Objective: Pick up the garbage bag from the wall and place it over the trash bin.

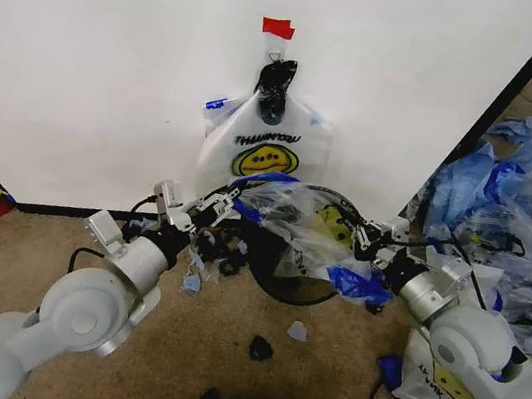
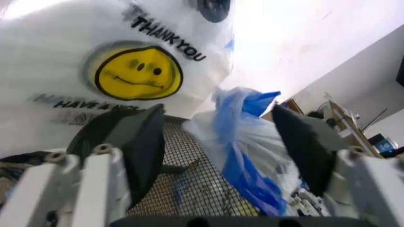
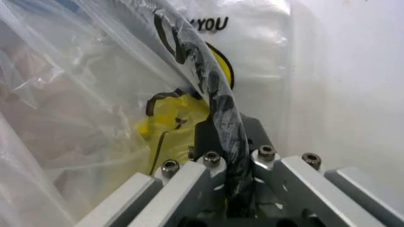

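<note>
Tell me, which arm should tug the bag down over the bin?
Probably the right: the right gripper is shut on the garbage bag at the trash bin's rim. The left gripper is open around the bag's blue edge.

L gripper [image 2: 218, 142] jaws apart w/ blue-edged garbage bag [image 2: 243, 146] between, over trash bin [image 2: 196, 184].

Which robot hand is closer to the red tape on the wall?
Left, though barely. The left gripper is below the red tape, almost under it. The right gripper is below too, but farther sideways.
</note>
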You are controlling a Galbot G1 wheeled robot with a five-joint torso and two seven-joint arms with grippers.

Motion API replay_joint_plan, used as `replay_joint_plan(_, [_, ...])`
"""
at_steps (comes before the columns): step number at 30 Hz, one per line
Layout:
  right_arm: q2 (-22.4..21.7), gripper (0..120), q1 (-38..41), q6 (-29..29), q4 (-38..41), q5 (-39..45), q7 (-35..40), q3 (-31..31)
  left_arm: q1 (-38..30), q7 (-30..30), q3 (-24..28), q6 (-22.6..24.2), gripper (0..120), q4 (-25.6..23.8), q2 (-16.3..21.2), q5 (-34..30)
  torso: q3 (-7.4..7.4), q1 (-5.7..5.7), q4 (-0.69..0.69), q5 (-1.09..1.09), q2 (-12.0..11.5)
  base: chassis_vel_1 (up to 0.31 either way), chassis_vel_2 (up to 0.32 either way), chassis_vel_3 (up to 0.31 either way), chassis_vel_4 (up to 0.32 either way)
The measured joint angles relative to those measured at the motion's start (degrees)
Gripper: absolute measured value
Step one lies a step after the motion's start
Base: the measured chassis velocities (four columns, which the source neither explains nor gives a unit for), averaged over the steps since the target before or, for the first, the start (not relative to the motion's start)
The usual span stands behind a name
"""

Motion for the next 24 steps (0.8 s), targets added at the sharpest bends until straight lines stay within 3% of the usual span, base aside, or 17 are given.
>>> replay_joint_plan(5, [0.6, 0, -0.4, 0.0, 0.3, -1.4, 2.9, -0.3, 0.7, -0.3, -0.7, 0.2, 97, -1.3, 0.3, -1.4, 0.00, 0.00, 0.00, 0.00, 0.0, 0.000, 0.000, 0.000, 0.000])
replay_joint_plan(11, [2.0, 0, -0.8, -0.5, 1.1, -2.9, 9.6, -1.9, 1.1, -0.8, -0.9, 0.3, 100, -2.2, 0.3, -1.5, 0.00, 0.00, 0.00, 0.00, 0.0, 0.000, 0.000, 0.000, 0.000])
replay_joint_plan(13, [3.6, 0, -1.2, -1.1, 1.9, -4.6, 17.1, -3.0, 1.2, -2.3, -1.4, 0.2, 100, -4.0, 0.2, -1.2, 0.00, 0.00, 0.00, 0.01, 0.0, 0.000, 0.000, 0.000, 0.000])
replay_joint_plan(16, [4.9, 0, -1.3, -1.5, 2.5, -5.3, 22.6, -3.9, 1.7, -3.0, -1.7, 0.1, 100, -5.8, 0.6, -1.6, 0.00, 0.00, -0.02, -0.01, 0.0, 0.000, 0.000, 0.000, 0.000])
replay_joint_plan(20, [7.9, 0, -1.1, -1.5, 2.9, -8.1, 28.8, -5.6, 2.1, -4.9, -2.3, 0.5, 100, -10.2, 0.6, -5.6, 0.00, 0.00, 0.00, 0.01, 0.0, 0.000, 0.000, 0.000, 0.000])
replay_joint_plan(24, [10.8, 0, -1.1, -1.6, 3.1, -11.9, 31.7, -6.3, 2.3, -5.2, -1.2, 1.4, 100, -11.5, 0.4, -7.3, 0.00, 0.00, 0.01, 0.01, 0.0, 0.000, 0.000, 0.000, 0.000])
